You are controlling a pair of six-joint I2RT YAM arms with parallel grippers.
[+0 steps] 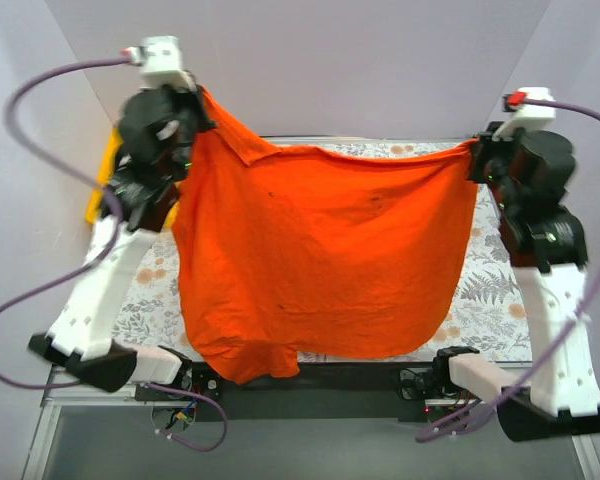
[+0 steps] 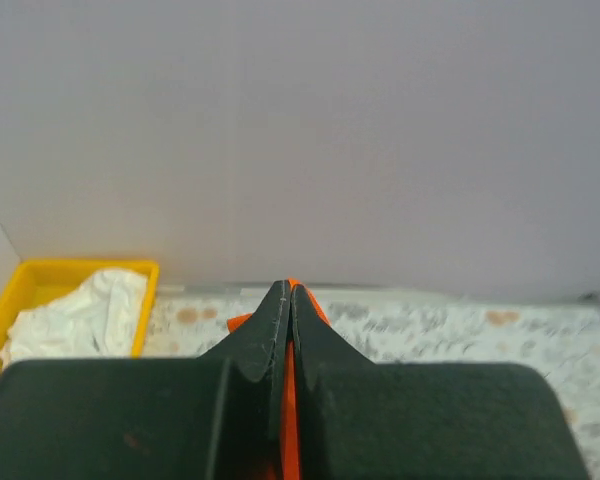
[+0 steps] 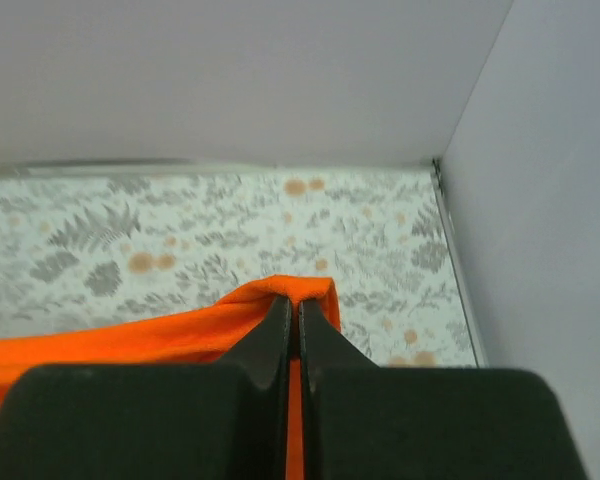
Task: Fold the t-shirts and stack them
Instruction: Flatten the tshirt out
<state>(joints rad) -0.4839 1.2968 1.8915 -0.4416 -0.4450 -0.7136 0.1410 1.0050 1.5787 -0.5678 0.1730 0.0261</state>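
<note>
The left fingers (image 2: 278, 312) and right fingers (image 3: 280, 318) pinch shut on the one orange t-shirt (image 1: 320, 250); one white t-shirt (image 2: 85, 310), apparently, fills the tray (image 2: 28, 276).

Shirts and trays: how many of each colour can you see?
Orange shirt: 1
White shirt: 1
Yellow tray: 1
Total: 3
</note>
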